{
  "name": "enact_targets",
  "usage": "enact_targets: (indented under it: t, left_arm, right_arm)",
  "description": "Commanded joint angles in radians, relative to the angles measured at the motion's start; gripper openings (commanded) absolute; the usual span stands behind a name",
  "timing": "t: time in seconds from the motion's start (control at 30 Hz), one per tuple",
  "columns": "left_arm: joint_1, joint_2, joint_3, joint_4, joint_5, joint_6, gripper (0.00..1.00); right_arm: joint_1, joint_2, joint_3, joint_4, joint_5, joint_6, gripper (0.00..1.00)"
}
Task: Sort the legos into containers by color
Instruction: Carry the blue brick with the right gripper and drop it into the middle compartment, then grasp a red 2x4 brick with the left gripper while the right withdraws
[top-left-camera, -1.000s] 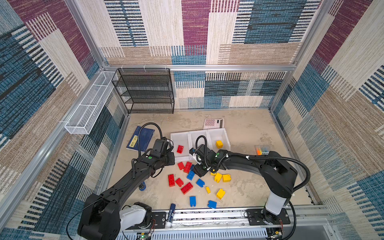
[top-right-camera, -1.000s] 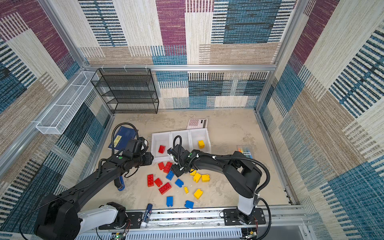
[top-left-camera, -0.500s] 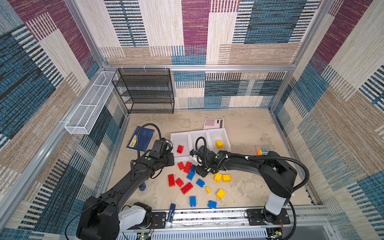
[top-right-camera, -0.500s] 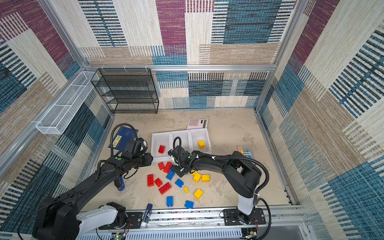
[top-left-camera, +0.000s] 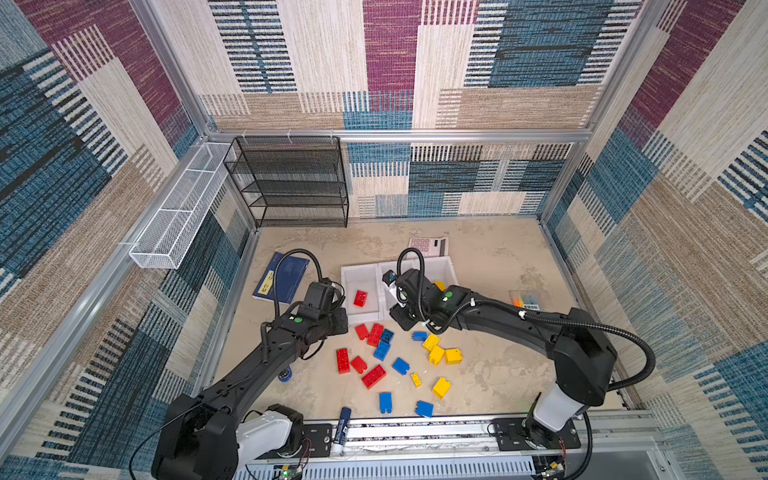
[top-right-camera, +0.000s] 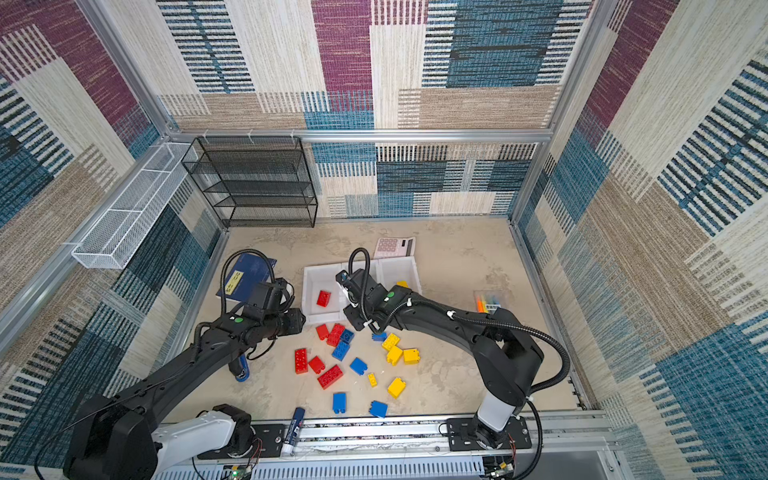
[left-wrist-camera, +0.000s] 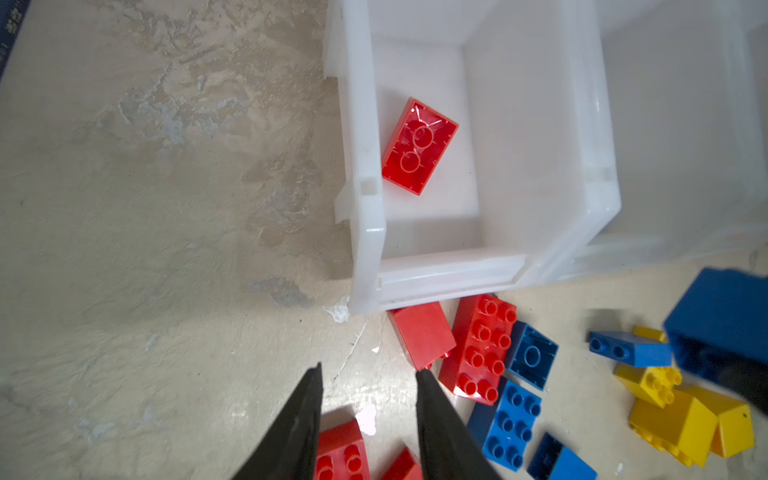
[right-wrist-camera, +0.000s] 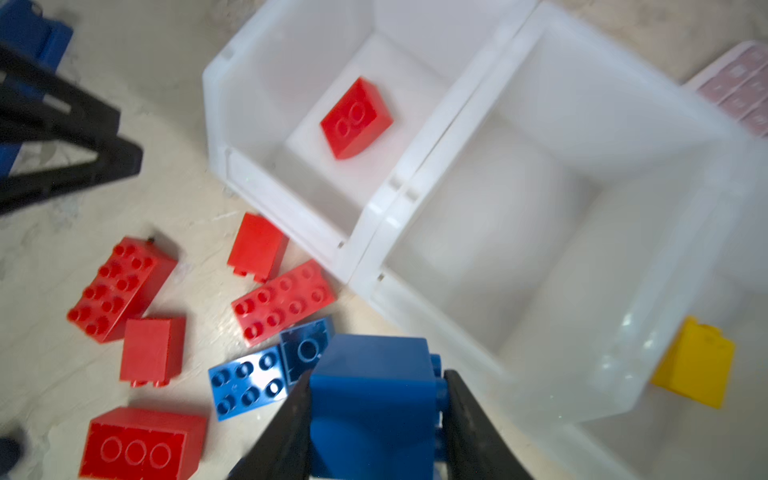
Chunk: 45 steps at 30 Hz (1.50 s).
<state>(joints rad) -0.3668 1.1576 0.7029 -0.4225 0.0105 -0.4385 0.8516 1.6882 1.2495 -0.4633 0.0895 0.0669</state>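
Right hand (right-wrist-camera: 378, 374) clamped on a blue brick (right-wrist-camera: 370, 407), held just in front of the containers (top-left-camera: 365, 316) (three joined white bins). Left hand (left-wrist-camera: 369, 370) open and empty above the bench (top-left-camera: 490, 374), near the left bin's corner. One red brick (top-left-camera: 360, 298) lies in the left bin, one yellow brick (right-wrist-camera: 694, 361) in the right; the other legos (top-left-camera: 374, 376) lie scattered on the bench.

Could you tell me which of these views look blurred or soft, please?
Right wrist view: motion-smeared, the white bins soft-edged, the gripped blue brick clearer. Left wrist view: sharp on the red brick, that blue brick blurred. Both top views: sharp, evenly lit.
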Motion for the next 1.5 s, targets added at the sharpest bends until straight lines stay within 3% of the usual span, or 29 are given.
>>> enact_targets:
  t: [0.0, 0.27, 0.47, 0.57, 0.73, 1.03, 1.47]
  left_arm:
    - [0.000, -0.010, -0.012, 0.009, 0.012, -0.019, 0.41]
    - [0.000, -0.021, -0.031, 0.017, 0.021, -0.019, 0.41]
    - [0.002, -0.026, -0.046, 0.029, 0.031, -0.020, 0.42]
    - [0.001, -0.029, -0.058, 0.033, 0.018, -0.012, 0.44]
    - [0.001, -0.029, -0.063, 0.030, 0.023, -0.010, 0.49]
    - [-0.004, -0.055, -0.044, -0.143, 0.000, -0.104, 0.60]
    - [-0.099, -0.014, -0.107, -0.179, -0.023, -0.246, 0.65]
  right_arm:
    - [-0.041, 0.034, 0.043, 0.040, 0.039, 0.008, 0.43]
    - [-0.070, 0.143, 0.120, 0.036, 0.031, 0.084, 0.45]
    - [-0.072, 0.166, 0.142, 0.022, 0.042, 0.100, 0.65]
    - [-0.072, 0.163, 0.151, 0.006, 0.046, 0.110, 0.68]
    - [-0.072, 0.084, 0.120, 0.009, 0.032, 0.162, 0.70]
    - [-0.072, -0.059, 0.083, -0.006, 0.008, 0.238, 0.71]
    - [-0.074, -0.068, 0.038, 0.041, -0.084, 0.155, 0.71]
